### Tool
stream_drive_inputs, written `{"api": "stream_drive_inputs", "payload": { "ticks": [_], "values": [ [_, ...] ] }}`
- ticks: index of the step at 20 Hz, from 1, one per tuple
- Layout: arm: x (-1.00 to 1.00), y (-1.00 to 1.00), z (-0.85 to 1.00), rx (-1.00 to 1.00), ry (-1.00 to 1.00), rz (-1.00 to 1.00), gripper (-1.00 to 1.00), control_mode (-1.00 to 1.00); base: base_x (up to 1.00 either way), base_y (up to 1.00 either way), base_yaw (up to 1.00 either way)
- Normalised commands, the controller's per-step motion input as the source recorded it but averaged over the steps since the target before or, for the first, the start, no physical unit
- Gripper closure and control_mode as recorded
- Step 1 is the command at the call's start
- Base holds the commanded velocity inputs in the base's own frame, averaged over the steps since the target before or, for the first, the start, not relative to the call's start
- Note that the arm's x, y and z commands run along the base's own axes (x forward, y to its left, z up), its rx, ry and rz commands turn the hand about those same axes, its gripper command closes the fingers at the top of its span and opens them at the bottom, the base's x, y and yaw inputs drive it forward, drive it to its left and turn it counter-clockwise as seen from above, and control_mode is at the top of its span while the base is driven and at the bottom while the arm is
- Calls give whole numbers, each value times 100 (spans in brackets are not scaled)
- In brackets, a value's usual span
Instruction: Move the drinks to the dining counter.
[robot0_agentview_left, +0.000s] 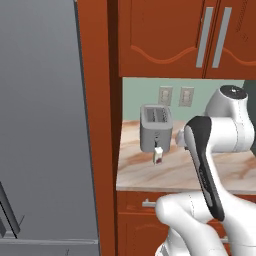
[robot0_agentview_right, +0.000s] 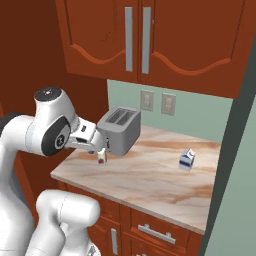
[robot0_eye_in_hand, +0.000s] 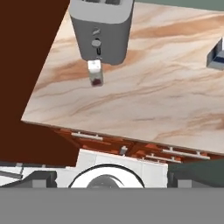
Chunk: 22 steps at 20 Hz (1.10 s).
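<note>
While its jaws stand spread wide and hold nothing, the two-finger gripper hangs out from the front of the boxy grey two-slot toaster, tilted down toward the countertop. The hand view looks along it at the small bottle with a pale top and a red label. That bottle stands upright just in front of the toaster's lever face, close to it, though I cannot tell whether the two touch. The fingers are still well away from the bottle. The other drink, a small white-and-blue gable-top carton, stands upright well to the right of the toaster, on open countertop. Both drinks rest on the narrow beige-brown marbled counter that carries the toaster, so I judge the task barely begun: the step in hand is the approach to the first drink, most likely the carton. The next move calls for swinging right to the carton and lowering the open jaws around its body, closing squarely, then lifting straight up before carrying it off to the dining counter.
</note>
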Motion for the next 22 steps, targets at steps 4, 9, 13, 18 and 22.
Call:
{"api": "stream_drive_inputs", "payload": {
  "ticks": [4, 9, 13, 18, 22],
  "values": [
    [21, 14, -35, 0, 9, 11, -100, -100, 0, 0, 0],
    [27, 9, -39, 0, 10, 11, -100, -100, 0, 0, 0],
    [40, 7, -34, 0, 10, 11, -100, -100, 0, 0, 0],
    [45, 8, -23, 0, 3, 12, -100, -100, 0, 0, 0],
    [46, 1, -30, 0, 0, 10, -100, -100, 0, 0, 0]
  ]
}}
